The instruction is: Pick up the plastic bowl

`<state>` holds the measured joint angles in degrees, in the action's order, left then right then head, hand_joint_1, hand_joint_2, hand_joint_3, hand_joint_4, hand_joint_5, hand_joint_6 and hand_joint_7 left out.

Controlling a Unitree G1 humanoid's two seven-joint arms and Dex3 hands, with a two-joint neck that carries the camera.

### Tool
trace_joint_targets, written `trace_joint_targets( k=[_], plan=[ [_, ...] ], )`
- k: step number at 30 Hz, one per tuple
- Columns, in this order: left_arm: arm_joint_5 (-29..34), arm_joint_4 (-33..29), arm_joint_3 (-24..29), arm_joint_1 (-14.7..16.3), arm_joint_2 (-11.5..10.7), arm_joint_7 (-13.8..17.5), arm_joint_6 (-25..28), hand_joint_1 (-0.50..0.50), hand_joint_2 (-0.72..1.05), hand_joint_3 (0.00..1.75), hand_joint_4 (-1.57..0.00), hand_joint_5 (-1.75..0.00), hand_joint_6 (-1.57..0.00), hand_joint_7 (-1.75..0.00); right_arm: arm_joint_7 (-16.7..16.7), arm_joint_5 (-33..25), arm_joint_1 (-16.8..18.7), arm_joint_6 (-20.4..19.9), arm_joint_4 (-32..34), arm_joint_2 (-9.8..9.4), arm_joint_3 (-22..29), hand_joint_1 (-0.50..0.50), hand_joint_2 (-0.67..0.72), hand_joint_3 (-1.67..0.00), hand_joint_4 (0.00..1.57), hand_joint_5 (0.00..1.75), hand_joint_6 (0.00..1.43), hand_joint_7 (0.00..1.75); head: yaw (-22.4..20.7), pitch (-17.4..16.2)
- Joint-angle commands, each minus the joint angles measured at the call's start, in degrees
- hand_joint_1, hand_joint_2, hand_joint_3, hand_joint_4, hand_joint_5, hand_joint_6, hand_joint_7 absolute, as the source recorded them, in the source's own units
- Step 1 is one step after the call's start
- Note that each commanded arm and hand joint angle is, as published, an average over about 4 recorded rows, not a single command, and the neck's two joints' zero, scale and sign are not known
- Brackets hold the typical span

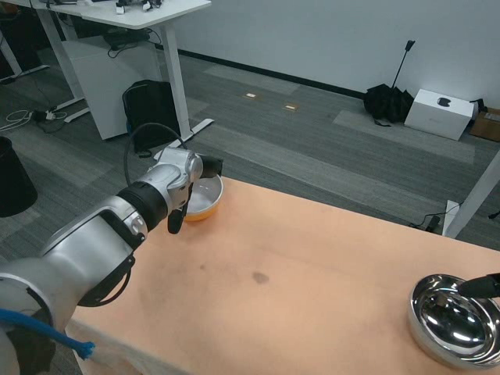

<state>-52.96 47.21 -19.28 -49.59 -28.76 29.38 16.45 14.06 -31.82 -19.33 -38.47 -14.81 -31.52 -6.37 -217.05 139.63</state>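
Bowl point(205, 197): stood upright at the table's point(312, 289) far left corner, just inside the edge; yellow outside, pale inside, nothing visible in it.
Left hand point(187, 183): reached across to that corner and sat at the bowl's near rim, wrist covering part of it. One dark finger hung down outside the near wall; another dark part pointed over the opening. Whether the rim was pinched could not be told; the contact side was hidden behind the wrist.
Reason for the pose: judged an approach from above and the near side, to take the rim between inner and outer fingers.
Bowl contact with table: appeared seated, not raised.
Right hand point(483, 287): only a dark tip showed at the right edge, over a steel bowl point(453, 324) near the right corner; its opening could not be told.
Risk: the bowl's closeness to the edge left little room for a push.
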Motion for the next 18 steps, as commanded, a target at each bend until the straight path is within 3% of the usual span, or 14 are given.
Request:
trace_joint_targets(
  k=[1,5,9,12,18],
  plan=[
    [-0.3,0.8,0.1,2.7,0.8,0.5,-0.1,-0.5,0.96,1.16,-1.57,-1.75,-0.81,-1.29,0.2,-0.6,1.3,-1.0,0.8,-0.01,0.6,-0.46,0.72,0.0,0.0,0.0,0.0,0.0,0.0,0.1],
    [-0.2,0.8,0.8,2.9,1.0,0.5,-0.1,-0.5,0.96,1.4,-1.57,-1.75,-0.89,-1.4,0.2,-0.6,1.4,-1.0,0.9,-0.08,0.6,-0.46,0.72,0.0,0.0,0.0,0.0,0.0,-0.1,0.1],
    [-0.3,0.8,1.3,3.0,1.2,0.6,0.0,-0.5,0.96,1.75,-1.57,-1.75,-0.97,-1.47,0.2,-0.7,1.4,-1.0,0.9,-0.12,0.6,-0.46,0.72,0.0,0.0,0.0,0.0,0.0,-0.3,-0.1],
    [-0.2,0.9,1.3,3.0,1.2,0.7,0.0,-0.5,0.91,1.75,-1.57,-1.75,-0.92,-1.47,0.2,-0.7,1.4,-1.0,0.7,-0.12,0.6,-0.46,0.72,0.0,0.0,0.0,0.0,0.0,-0.3,-0.3],
    [0.9,1.1,2.1,3.0,1.4,0.9,0.2,-0.5,0.87,1.75,-1.53,-1.75,-0.62,-1.34,0.2,-0.7,1.4,-1.0,0.5,-0.21,0.6,-0.46,0.72,0.0,0.0,0.0,0.0,0.0,-0.4,-0.5]
  ],
)
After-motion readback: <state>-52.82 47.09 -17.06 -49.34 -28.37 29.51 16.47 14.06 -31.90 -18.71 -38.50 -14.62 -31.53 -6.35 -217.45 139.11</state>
